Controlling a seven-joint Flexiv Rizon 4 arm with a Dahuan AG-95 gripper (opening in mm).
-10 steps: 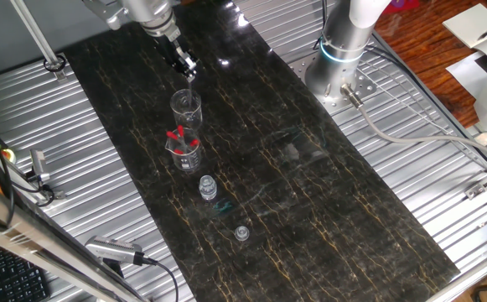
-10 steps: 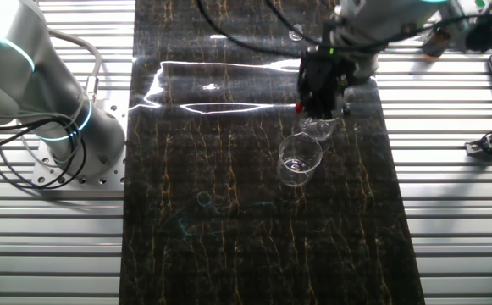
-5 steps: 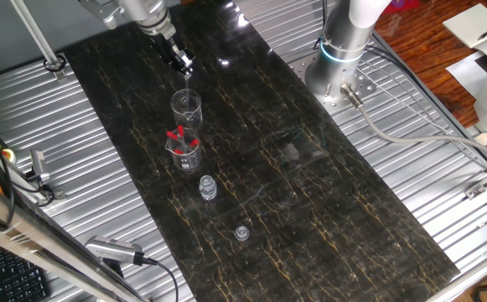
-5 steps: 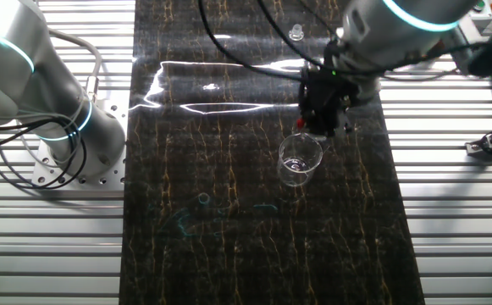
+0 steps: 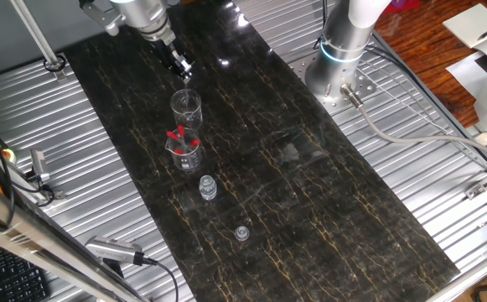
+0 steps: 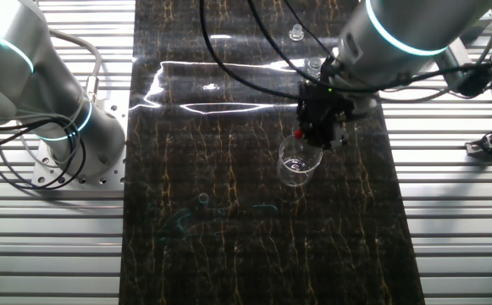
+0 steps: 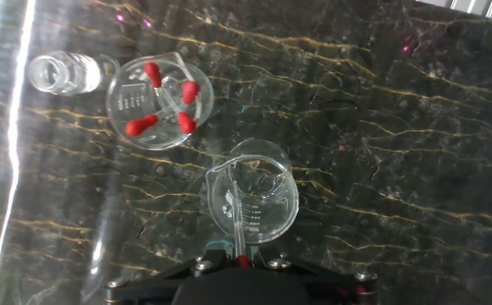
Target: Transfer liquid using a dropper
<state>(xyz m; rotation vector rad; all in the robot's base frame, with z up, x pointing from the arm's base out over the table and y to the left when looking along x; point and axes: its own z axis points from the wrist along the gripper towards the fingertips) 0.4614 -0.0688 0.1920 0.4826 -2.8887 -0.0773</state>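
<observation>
The tool (image 5: 181, 70) hangs above the dark marbled bench (image 5: 310, 193), directly over an empty-looking clear beaker (image 5: 186, 107). It is closed on the dropper (image 7: 239, 227), gripping it at the upper end. In the hand view the dropper shows as a slim, clear glass stem running from the tool's base down into the mouth of the beaker (image 7: 253, 203); only a sliver of red shows at the grip point. In the other fixed view a small spot of bright red, the rubber top, shows at the side of the tool (image 6: 322, 135), just above the rim of the beaker (image 6: 300, 161). The stem itself is too thin to make out in that view. Whether the tip touches liquid or glass cannot be told.

Just beside this beaker stands a second beaker (image 5: 183, 151) holding several spare droppers (image 7: 163, 97). Their red bulbs lean against its rim, spread apart, with the clear stems crossing inside. A small clear vial (image 5: 207, 187) stands next in line, open at the top. A small clear cap (image 5: 241, 232) lies farther along the bench, apart from the vial. The arm's base (image 5: 344, 50) is mounted on the ribbed metal surface (image 5: 101, 168) beside the bench.
</observation>
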